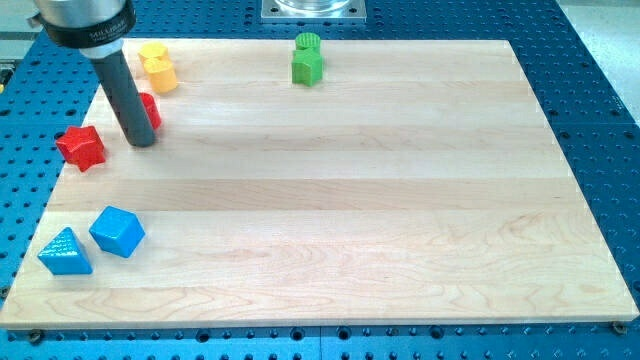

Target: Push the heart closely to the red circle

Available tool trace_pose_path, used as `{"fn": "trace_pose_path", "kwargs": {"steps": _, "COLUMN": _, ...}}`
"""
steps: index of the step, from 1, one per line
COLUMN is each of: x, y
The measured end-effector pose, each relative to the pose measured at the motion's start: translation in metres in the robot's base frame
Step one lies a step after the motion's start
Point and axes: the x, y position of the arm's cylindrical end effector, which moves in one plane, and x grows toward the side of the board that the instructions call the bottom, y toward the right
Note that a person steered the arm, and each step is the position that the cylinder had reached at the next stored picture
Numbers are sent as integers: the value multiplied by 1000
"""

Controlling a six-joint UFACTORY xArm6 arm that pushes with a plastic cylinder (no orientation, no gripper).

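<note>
Two yellow blocks sit touching at the view's top left: the upper one (152, 51) looks like the heart, and the shape of the lower one (161, 74) is unclear. The red circle (151, 108) lies just below them, mostly hidden behind my dark rod. My tip (142, 143) rests on the board at the red circle's lower left edge, touching or nearly touching it, and well below the yellow blocks. A red star (82, 147) lies to the left of the tip.
A blue cube (117, 231) and a blue triangle (65, 252) sit at the bottom left. Two green blocks (308, 60) stand together at the top centre. The board's left edge (45, 205) is close to the red star.
</note>
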Motion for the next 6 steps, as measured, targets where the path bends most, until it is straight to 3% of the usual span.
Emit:
{"fn": "trace_pose_path", "kwargs": {"steps": 2, "x": -23, "y": 37}}
{"fn": "trace_pose_path", "kwargs": {"steps": 3, "x": -69, "y": 80}}
{"fn": "trace_pose_path", "kwargs": {"steps": 4, "x": -112, "y": 86}}
{"fn": "trace_pose_path", "kwargs": {"steps": 6, "x": -123, "y": 14}}
